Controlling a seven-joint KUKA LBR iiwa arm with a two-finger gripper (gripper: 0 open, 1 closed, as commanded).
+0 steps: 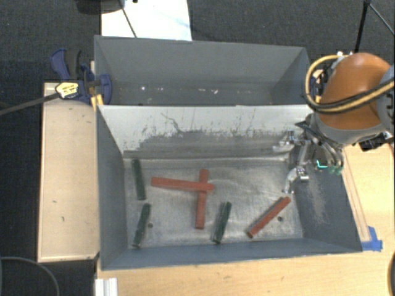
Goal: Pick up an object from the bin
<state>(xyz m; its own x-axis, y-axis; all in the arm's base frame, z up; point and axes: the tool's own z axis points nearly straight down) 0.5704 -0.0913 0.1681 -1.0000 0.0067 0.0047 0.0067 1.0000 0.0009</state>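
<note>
1 cam, high over grey bin [203, 66], slight tilt from near side; whole bin + arm [352, 91] at rt.

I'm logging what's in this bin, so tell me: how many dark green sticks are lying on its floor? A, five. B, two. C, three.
C: one dark green stick lies at the left, a second just below it, and a third sits right of the crossed red sticks.

3 green sticks [221, 222], 2 crossed red sticks [202, 187]
</note>
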